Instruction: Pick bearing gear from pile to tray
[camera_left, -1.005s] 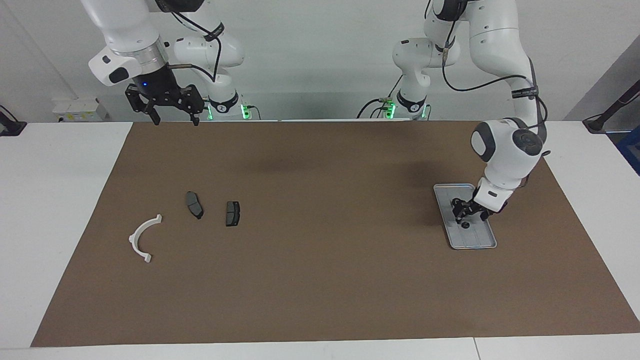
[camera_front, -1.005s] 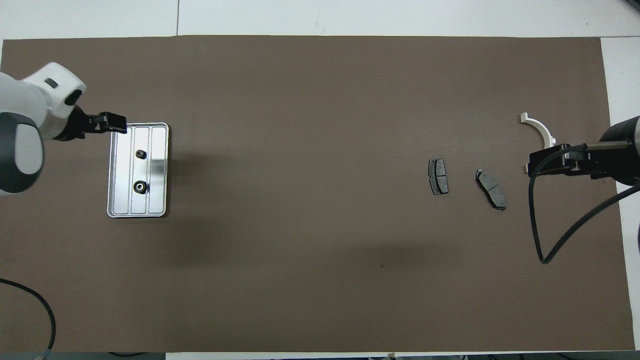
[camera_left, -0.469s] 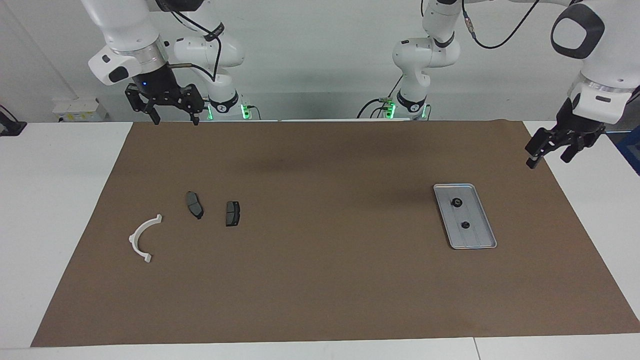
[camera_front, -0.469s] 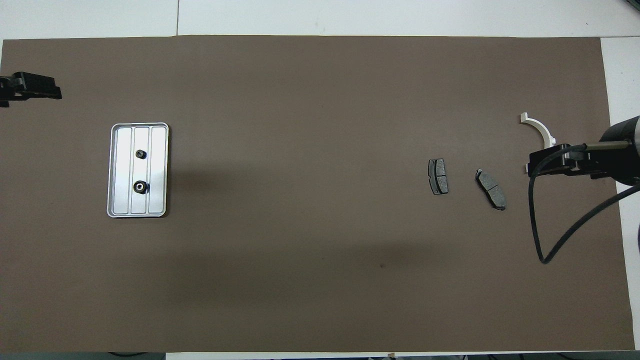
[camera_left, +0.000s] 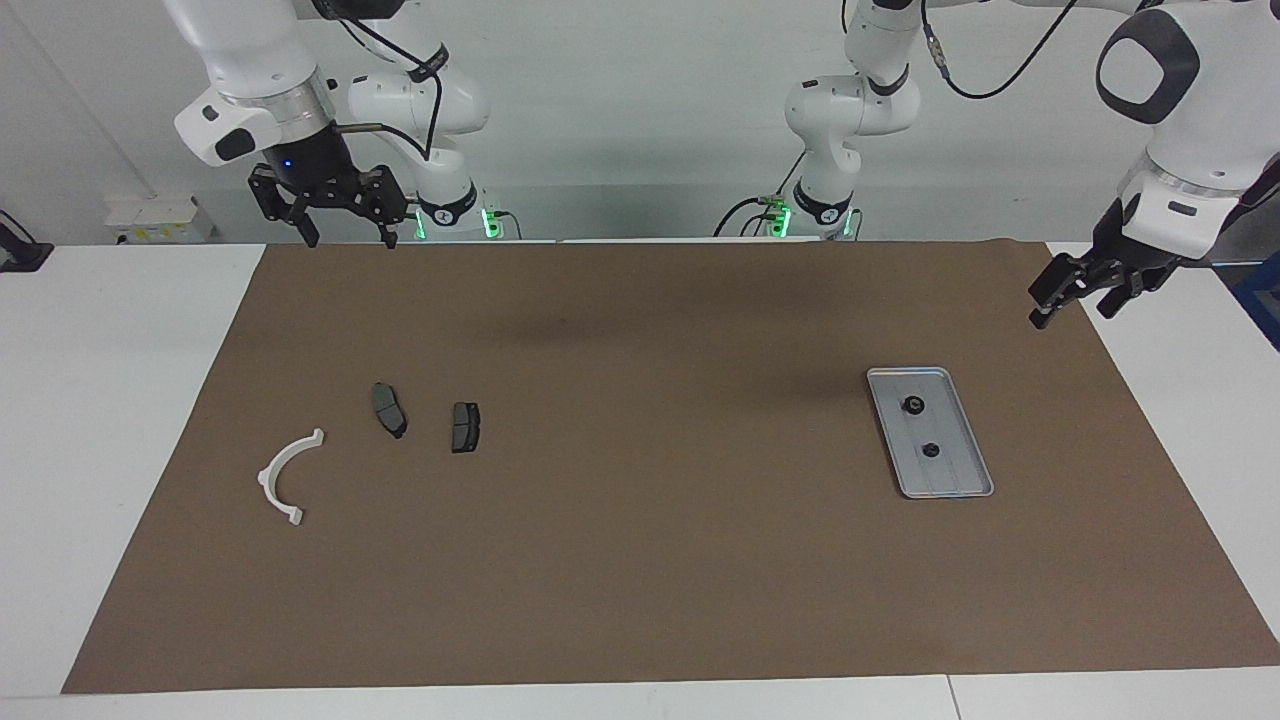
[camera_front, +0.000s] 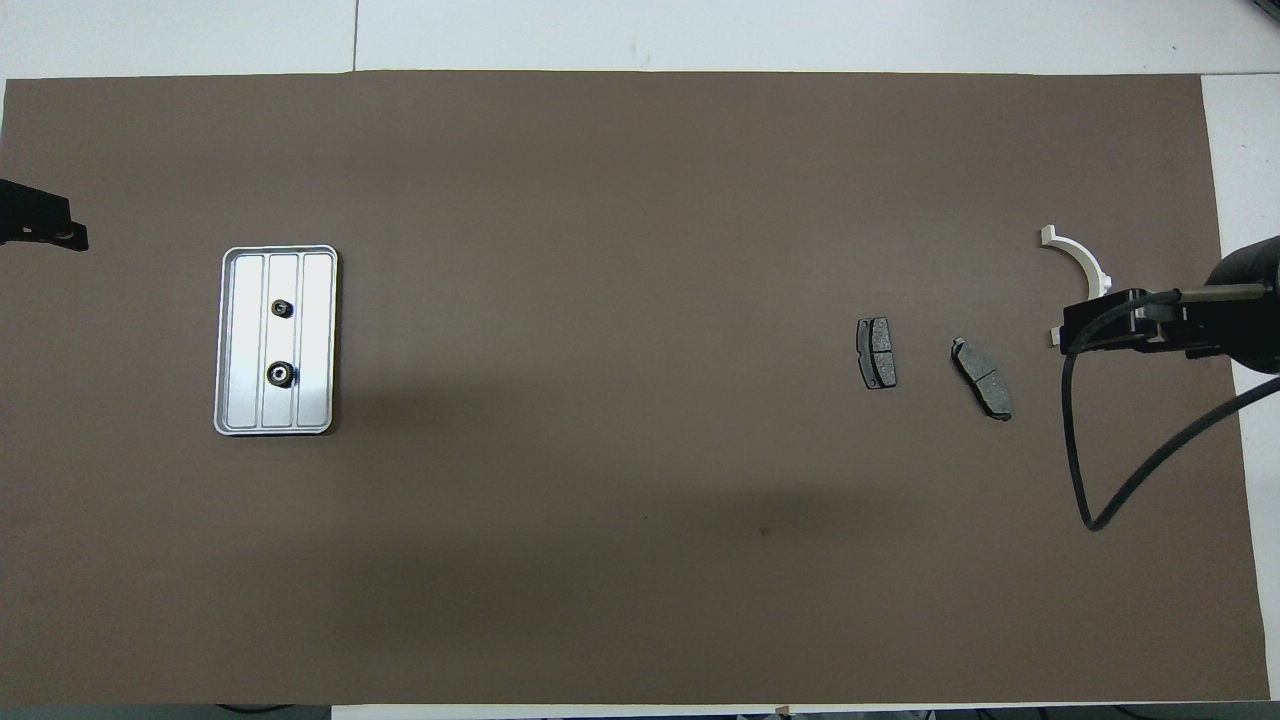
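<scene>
Tray lies flat on the brown mat, toward the left arm's end of the table, long axis running roughly toward and away from the robots. Ribbed floor visible in the overhead view.

Two small black round gears sit in the tray, both on the middle strip of the floor, apart from each other. Gear A is the nearer one to the robots; gear B is the farther one. Neither touches the rim.

Rest of the pile is toward the right arm's end, well apart from the tray: two dark brake pads lying flat, pad 1 and pad 2, near each other but not touching. White half-ring lies farther from the robots than the pads and closer to the mat's edge; in the overhead view the right gripper partly covers it.

Left gripper is up in the air over the mat's edge at the left arm's end, fingers spread, nothing between them. Only its tip shows from overhead.

Right gripper is raised near the mat's edge at the right arm's end, fingers spread and empty, pointing down.
</scene>
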